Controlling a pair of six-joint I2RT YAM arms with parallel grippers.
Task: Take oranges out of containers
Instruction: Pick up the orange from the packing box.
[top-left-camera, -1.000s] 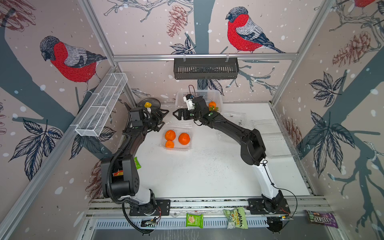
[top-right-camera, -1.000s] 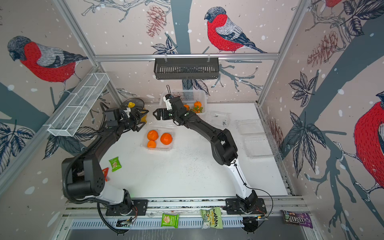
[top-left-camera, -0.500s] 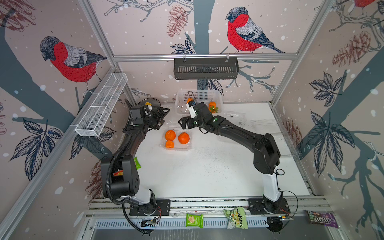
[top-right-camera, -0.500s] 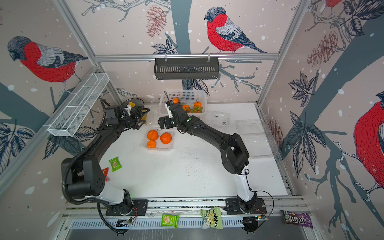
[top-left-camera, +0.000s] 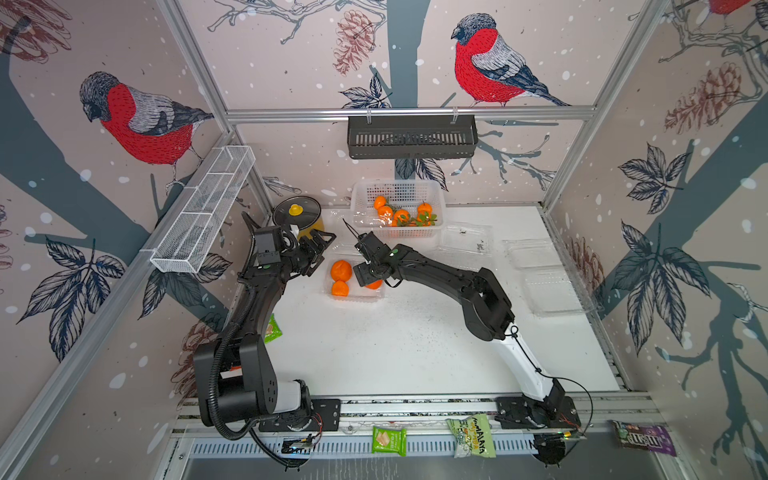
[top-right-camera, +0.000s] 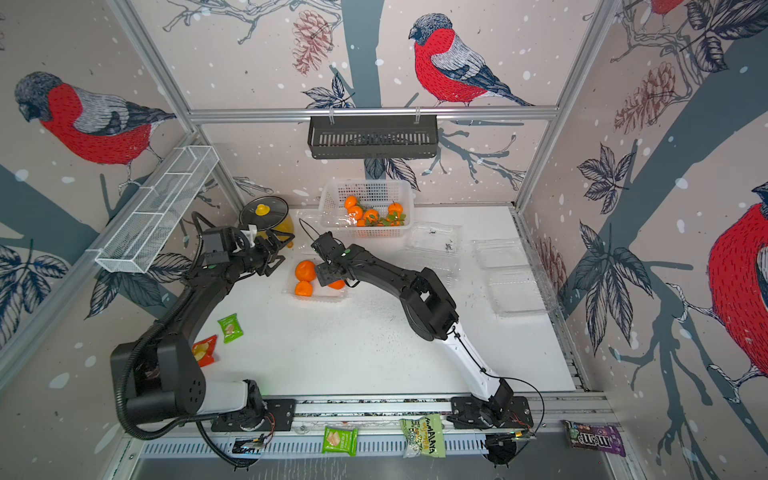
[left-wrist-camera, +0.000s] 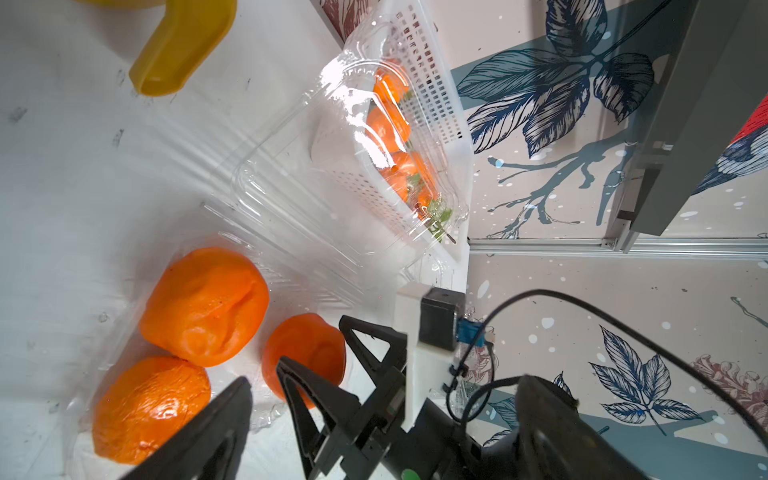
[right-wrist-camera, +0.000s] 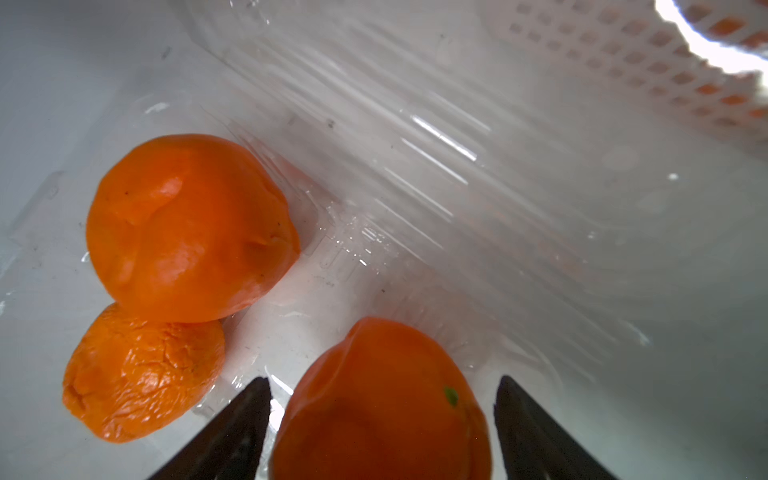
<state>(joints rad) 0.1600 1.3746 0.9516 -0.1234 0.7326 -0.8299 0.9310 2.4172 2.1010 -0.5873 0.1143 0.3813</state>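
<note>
Left arm (top-left-camera: 253, 307) and right arm (top-left-camera: 436, 270) reach forward, jaws spread apart.

The right gripper (right-wrist-camera: 383, 379) sits in the open clamshell container (top-left-camera: 358, 297), with one orange (right-wrist-camera: 386, 419) between its fingers, clear of both. Two more lie in the same container to its left: the larger orange (right-wrist-camera: 187, 228) farther back, the smaller orange (right-wrist-camera: 141, 370) in front, touching it. Beyond the gripper the container's lid (left-wrist-camera: 307, 178) reaches the perforated basket (top-left-camera: 399, 189), which holds small oranges (top-left-camera: 401, 216). The left gripper (top-left-camera: 324, 251) sits just left of the container, the lidded pot (top-left-camera: 297, 212) behind it. Well to the right gripper's right lie more clamshell containers (top-left-camera: 552, 291).
</note>
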